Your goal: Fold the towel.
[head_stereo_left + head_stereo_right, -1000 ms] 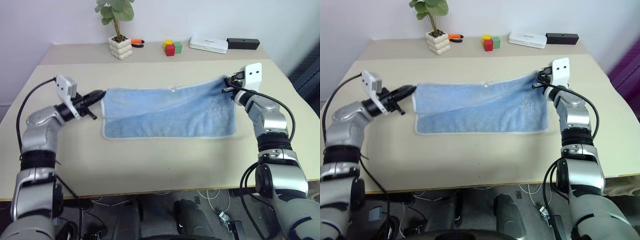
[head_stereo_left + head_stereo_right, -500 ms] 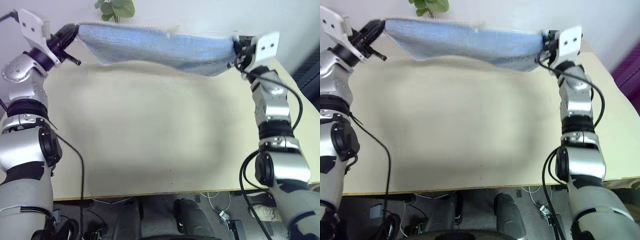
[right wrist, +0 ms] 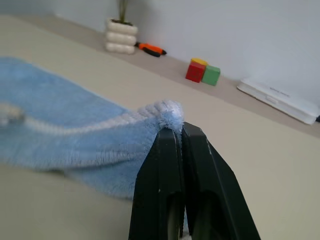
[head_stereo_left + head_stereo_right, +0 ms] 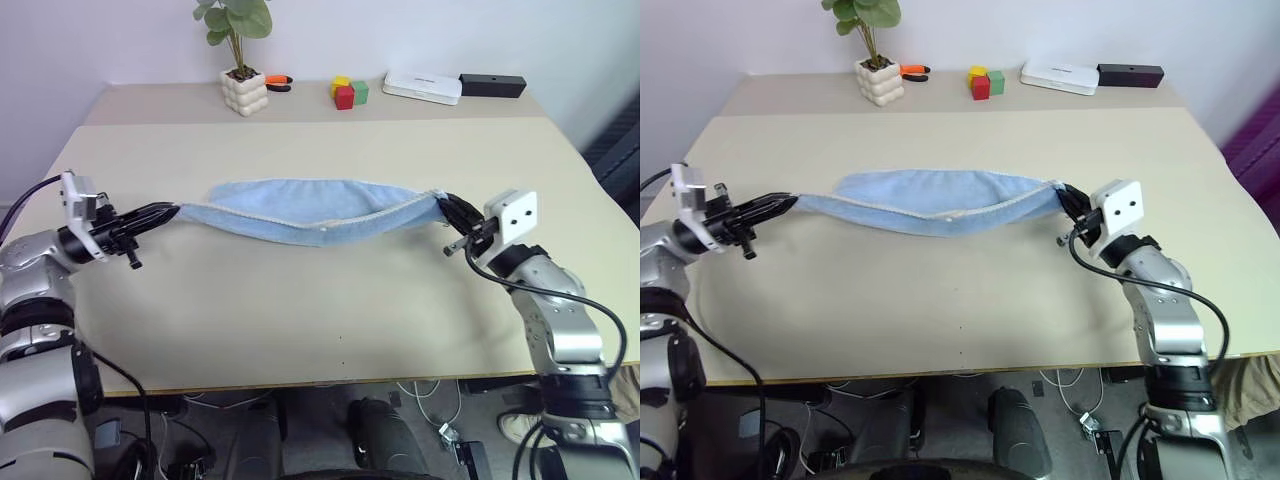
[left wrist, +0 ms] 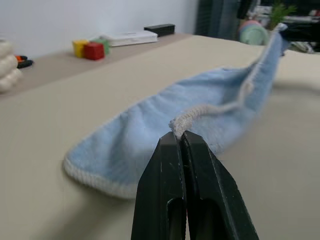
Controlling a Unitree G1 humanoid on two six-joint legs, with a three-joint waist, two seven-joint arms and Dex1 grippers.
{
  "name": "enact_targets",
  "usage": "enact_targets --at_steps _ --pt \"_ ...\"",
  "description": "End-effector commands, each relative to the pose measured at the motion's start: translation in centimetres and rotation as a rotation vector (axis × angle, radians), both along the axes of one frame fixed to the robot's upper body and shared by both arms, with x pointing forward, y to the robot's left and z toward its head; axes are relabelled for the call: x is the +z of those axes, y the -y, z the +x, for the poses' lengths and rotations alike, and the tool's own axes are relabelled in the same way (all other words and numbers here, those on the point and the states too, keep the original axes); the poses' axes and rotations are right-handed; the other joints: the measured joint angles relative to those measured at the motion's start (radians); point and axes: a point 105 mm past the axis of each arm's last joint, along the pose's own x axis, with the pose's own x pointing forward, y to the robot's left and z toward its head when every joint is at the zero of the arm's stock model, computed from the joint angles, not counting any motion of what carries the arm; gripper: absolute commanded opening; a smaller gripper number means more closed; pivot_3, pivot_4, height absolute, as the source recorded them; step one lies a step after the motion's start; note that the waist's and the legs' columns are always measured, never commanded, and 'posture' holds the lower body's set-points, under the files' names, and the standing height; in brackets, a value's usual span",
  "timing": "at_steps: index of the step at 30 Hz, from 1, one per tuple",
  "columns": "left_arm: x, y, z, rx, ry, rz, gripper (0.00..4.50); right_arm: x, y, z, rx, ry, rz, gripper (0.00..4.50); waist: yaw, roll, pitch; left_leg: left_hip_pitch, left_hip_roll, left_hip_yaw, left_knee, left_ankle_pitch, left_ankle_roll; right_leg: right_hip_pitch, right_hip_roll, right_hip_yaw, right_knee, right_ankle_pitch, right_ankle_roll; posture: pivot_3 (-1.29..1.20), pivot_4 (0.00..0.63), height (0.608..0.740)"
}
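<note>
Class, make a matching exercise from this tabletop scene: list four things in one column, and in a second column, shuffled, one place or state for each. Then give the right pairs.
Column one:
1. towel
2. potted plant
3. red block
4. black bar

Column two:
A. beside a green block and in front of a yellow one, at the table's far edge
B. far right of the back edge, next to a white flat box
C. pinched at both ends, sagging in the middle
D. in a white bumpy pot, with an orange-handled tool beside it

Pairs: 1-C, 2-D, 3-A, 4-B
</note>
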Motion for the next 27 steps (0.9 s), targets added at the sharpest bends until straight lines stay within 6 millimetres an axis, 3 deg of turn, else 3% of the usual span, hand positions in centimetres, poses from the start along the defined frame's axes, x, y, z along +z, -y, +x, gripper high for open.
enact_targets --at_steps 1,9,13,19,27 --pt "1.3 -1.1 -1.4 -0.006 0.015 -0.002 0.00 1.3 0.1 -1.7 0.068 0.060 -0.076 0.03 0.000 0.000 0.000 0.001 0.000 0.000 0.000 0.000 0.000 0.001 0.000 0.000 0.000 0.000 0.000 0.00 0.150 0.740" --pt "-0.1 -2.4 -5.3 -0.023 -0.108 0.016 0.00 -0.6 0.4 -4.8 0.226 -0.059 -0.158 0.03 -0.002 0.000 0.000 0.002 0.000 0.000 -0.001 0.000 0.000 0.001 0.000 0.000 0.000 0.000 0.000 0.00 0.150 0.740" --pt "-0.4 -2.6 -6.5 -0.014 -0.141 0.014 0.00 -1.1 1.4 -5.1 0.219 -0.092 -0.168 0.03 -0.001 0.000 -0.001 0.003 0.000 0.000 0.000 0.000 0.000 0.002 0.000 0.000 0.000 0.000 -0.001 0.00 0.150 0.740" --pt "-0.2 -1.6 -5.0 0.008 -0.084 -0.015 0.00 -0.3 2.4 -2.3 0.101 -0.034 -0.138 0.03 0.002 -0.001 -0.001 0.011 0.000 0.000 0.000 0.000 0.000 0.010 0.000 0.000 -0.001 -0.002 -0.004 0.00 0.150 0.740" --pt "0.2 0.1 -0.9 0.023 -0.017 0.003 0.00 -0.4 2.6 0.9 0.037 -0.010 -0.188 0.03 0.000 -0.001 -0.001 0.013 0.000 0.000 -0.001 0.000 0.000 0.012 0.000 0.000 -0.001 0.000 -0.001 0.00 0.150 0.740"
